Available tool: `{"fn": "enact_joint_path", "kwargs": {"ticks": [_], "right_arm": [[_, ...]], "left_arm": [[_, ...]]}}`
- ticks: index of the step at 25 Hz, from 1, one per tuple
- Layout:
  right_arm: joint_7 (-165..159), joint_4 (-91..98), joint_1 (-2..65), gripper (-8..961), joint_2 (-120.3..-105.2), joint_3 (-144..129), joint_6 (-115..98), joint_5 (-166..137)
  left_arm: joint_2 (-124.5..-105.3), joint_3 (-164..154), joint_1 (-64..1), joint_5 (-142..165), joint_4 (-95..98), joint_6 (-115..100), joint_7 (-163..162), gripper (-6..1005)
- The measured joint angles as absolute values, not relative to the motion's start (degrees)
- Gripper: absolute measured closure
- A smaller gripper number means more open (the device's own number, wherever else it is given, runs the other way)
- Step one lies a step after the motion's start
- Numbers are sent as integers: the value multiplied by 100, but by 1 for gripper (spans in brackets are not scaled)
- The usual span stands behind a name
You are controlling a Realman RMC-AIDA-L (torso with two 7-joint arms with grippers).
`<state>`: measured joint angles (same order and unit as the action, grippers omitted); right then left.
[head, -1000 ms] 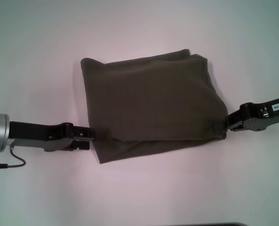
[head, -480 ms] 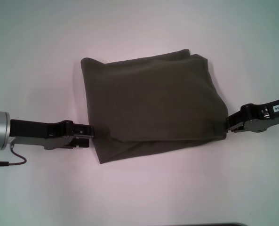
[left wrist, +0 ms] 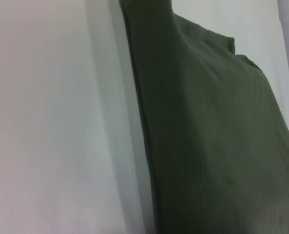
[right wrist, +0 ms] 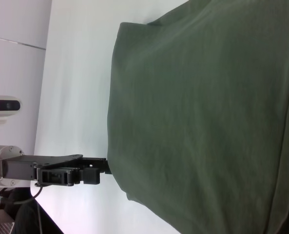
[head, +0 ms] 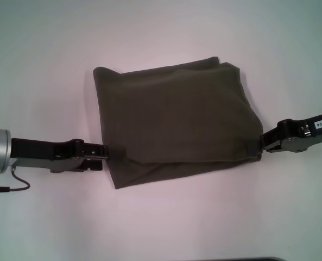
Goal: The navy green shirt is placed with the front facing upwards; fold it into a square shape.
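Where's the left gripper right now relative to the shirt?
In the head view the left gripper sits at the navy green shirt's left edge, near its lower left corner, low over the white table. The right gripper is at the opposite edge.

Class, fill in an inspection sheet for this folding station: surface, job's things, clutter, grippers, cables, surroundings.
Surface: plain white table.
Job's things: navy green shirt lies folded into a rough rectangle, plain side up; a lower layer sticks out along the near edge.
Clutter: nothing seen.
Grippers: left gripper at the shirt's left edge, near the near corner; right gripper at the shirt's right near corner. Each touches the cloth.
Cables: a thin dark cable loops under the left arm.
Surroundings: in the right wrist view, a white device with a pink light beyond the table.
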<state>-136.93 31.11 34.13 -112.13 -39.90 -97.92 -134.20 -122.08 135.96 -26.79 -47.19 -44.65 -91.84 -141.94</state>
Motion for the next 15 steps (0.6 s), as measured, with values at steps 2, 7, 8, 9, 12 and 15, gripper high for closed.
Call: {"fn": "enact_joint_path", "kwargs": {"ticks": [2, 7, 8, 9, 12, 15], "right_arm": [[-13692, 3111, 3418, 940, -11217, -3990, -9792, -13420], [-13692, 3111, 3416, 940, -11225, -3990, -9793, -13420], [-13693, 3111, 3414, 940, -11227, -3990, -9795, -13421], [-13693, 3111, 3412, 940, -11229, -3990, -9797, -13420], [-13692, 3111, 3410, 940, -11230, -3990, -9799, -13421], [-13692, 3111, 3413, 940, -11231, -3990, -9800, -13421]], "left_arm": [[-12208, 13597, -2686, -4719, -4465, -9189, -14194, 359], [-12210, 13596, -2699, -4720, -4465, -9194, -14200, 358], [-12210, 13597, -2699, -4720, -4465, -9192, -14204, 358], [-12211, 13598, -2699, -4722, -4465, -9192, -14207, 358], [-12219, 13600, -2704, -4726, -4465, -9181, -14215, 358], [-12240, 13585, -2743, -4723, -4447, -9146, -14217, 358]]}}
